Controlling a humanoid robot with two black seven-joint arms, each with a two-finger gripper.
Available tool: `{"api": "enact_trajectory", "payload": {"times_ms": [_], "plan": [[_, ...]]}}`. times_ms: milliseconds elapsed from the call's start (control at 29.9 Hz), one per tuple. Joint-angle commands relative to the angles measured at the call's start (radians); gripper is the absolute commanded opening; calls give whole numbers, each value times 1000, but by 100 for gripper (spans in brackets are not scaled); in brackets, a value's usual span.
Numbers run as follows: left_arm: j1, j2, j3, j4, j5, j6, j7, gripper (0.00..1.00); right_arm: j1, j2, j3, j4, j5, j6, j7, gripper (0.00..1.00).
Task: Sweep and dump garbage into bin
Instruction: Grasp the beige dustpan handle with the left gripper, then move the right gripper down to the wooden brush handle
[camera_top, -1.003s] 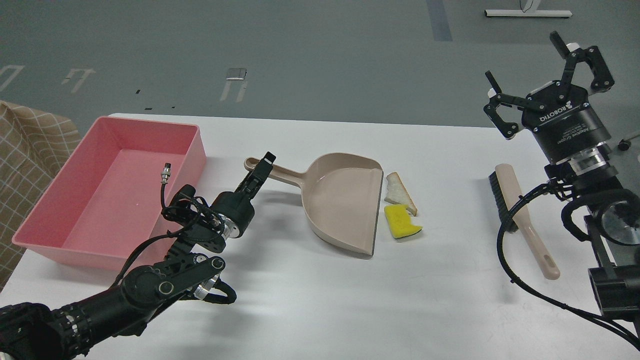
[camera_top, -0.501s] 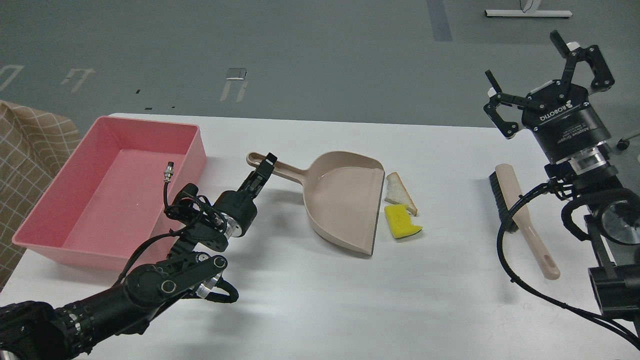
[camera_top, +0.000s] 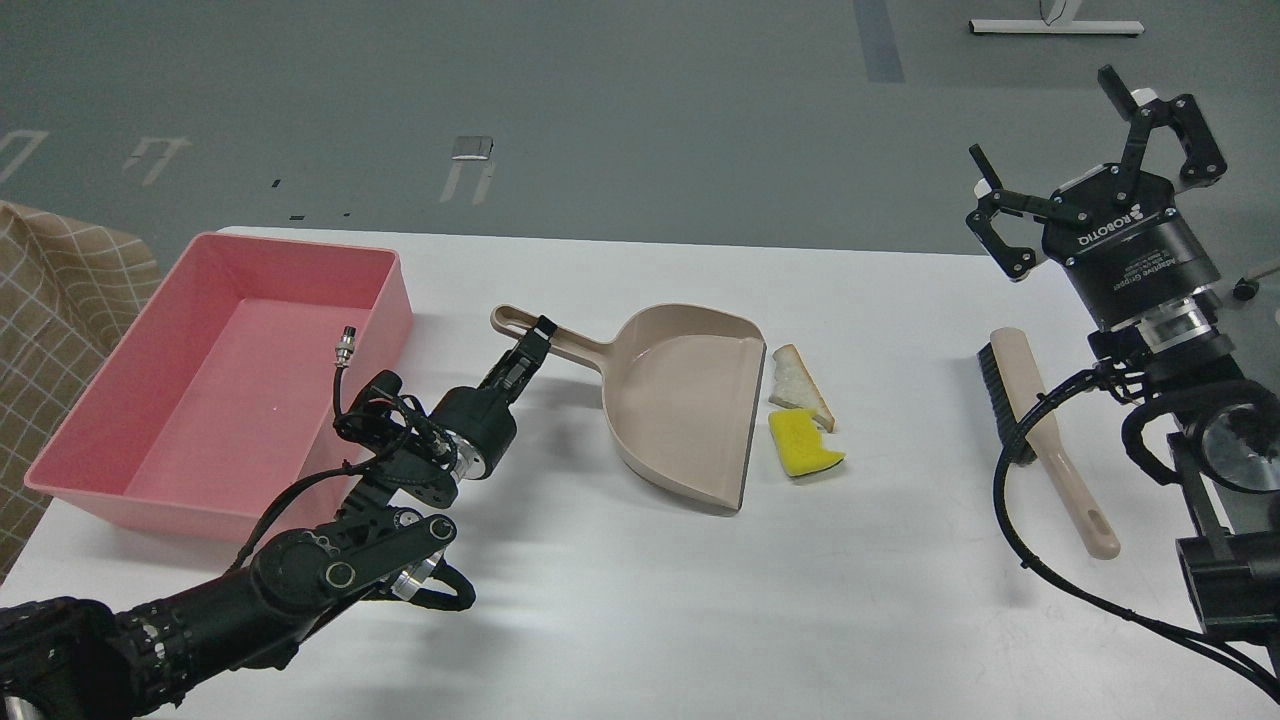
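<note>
The garbage lies on the white table just right of the dustpan's mouth: a white bread wedge (camera_top: 797, 386) with brown crust, and a yellow sponge chunk (camera_top: 803, 446) in front of it. The beige dustpan (camera_top: 682, 400) lies flat, its handle pointing left. My left gripper (camera_top: 536, 340) is shut on that handle near its end. The pink bin (camera_top: 396, 300) stands at the table's left and holds nothing. My right gripper (camera_top: 1046, 116) is open and empty, raised above the table's right side.
A beige hand brush (camera_top: 1040, 425) with black bristles lies on the table at the right, below my right gripper. A loose cable plug (camera_top: 348, 343) on my left arm sticks up in front of the bin. A checked cloth (camera_top: 60, 300) is at the far left.
My left gripper has shifted slightly right along the handle, and the dustpan has turned a little with it. The garbage, the brush and the right arm have hardly moved.
</note>
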Motion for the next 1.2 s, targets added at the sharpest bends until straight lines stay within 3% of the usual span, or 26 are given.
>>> {"api": "enact_trajectory", "payload": {"times_ms": [0, 669, 936, 1170], "plan": [[-3, 0, -1, 0, 0, 0, 0, 0, -1, 0, 0, 0, 0, 0, 0, 100], [-11, 5, -1, -18, 6, 14, -11, 0, -1, -31, -34, -2, -3, 0, 0, 100], [-21, 14, -1, -18, 6, 16, -11, 0, 15, -154, -147, -3, -14, 0, 0, 100], [-27, 22, -1, -18, 7, 16, -9, 0, 87, -290, -277, -3, -153, 0, 0, 100]]}}
